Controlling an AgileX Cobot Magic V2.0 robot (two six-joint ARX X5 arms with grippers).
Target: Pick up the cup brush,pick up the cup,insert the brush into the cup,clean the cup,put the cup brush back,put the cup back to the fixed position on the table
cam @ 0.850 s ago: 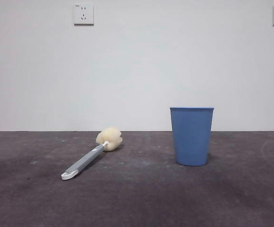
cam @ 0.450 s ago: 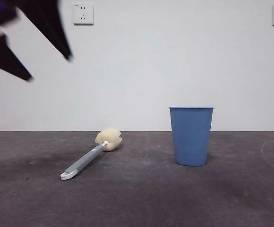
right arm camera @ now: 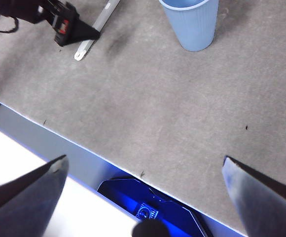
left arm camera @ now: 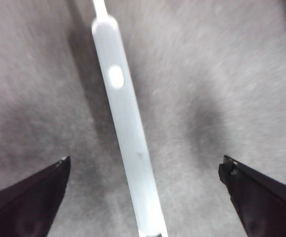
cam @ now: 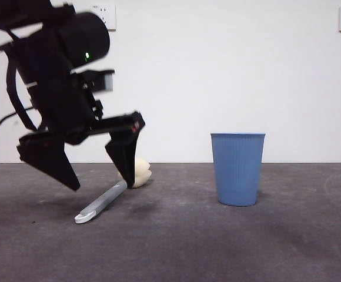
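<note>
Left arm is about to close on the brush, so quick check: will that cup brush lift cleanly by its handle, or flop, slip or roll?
The cup brush has a straight, smooth grey handle, so it probably stays stiff but may slip. Its sponge head looks soft and light, so little droop is likely. The left gripper straddles the handle, jaws open, not yet touching it.

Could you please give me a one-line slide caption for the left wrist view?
Left gripper, jaws open, straddles the cup brush handle lying on the table.

The left gripper (cam: 100, 183) has 2 black, wedge-shaped jaws tapering to points beneath a bulky black wrist housing with a small green light, a red mark and a black cable.
</note>
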